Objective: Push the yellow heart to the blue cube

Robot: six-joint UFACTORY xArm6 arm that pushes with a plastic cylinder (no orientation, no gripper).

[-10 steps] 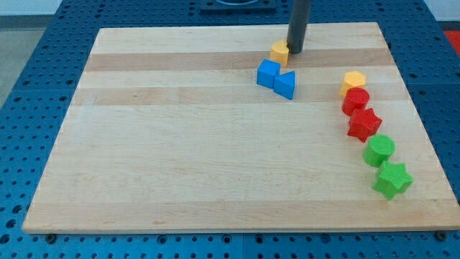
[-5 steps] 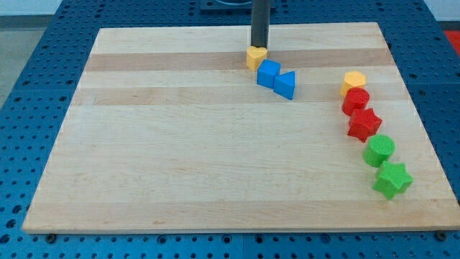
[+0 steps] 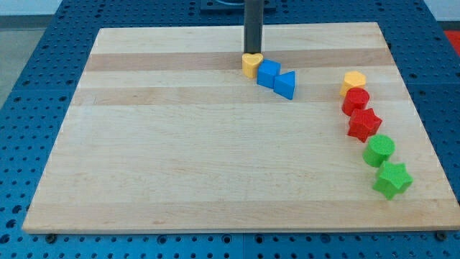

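The yellow heart [image 3: 250, 65] lies near the board's top middle, touching the left side of the blue cube [image 3: 268, 72]. A second blue block [image 3: 285, 84], wedge-like, sits against the cube's lower right. My tip [image 3: 253, 55] stands just above the yellow heart, touching its top edge. The rod rises out of the view's top.
At the view's right a curved row runs downward: yellow hexagon [image 3: 353, 80], red cylinder [image 3: 355, 100], red star [image 3: 364, 124], green cylinder [image 3: 379, 150], green star [image 3: 392, 179]. The wooden board [image 3: 180, 158] lies on a blue perforated table.
My tip has moved left along the top of the board, carrying the yellow heart from above the blue cube's right side to its left side, and slightly down.
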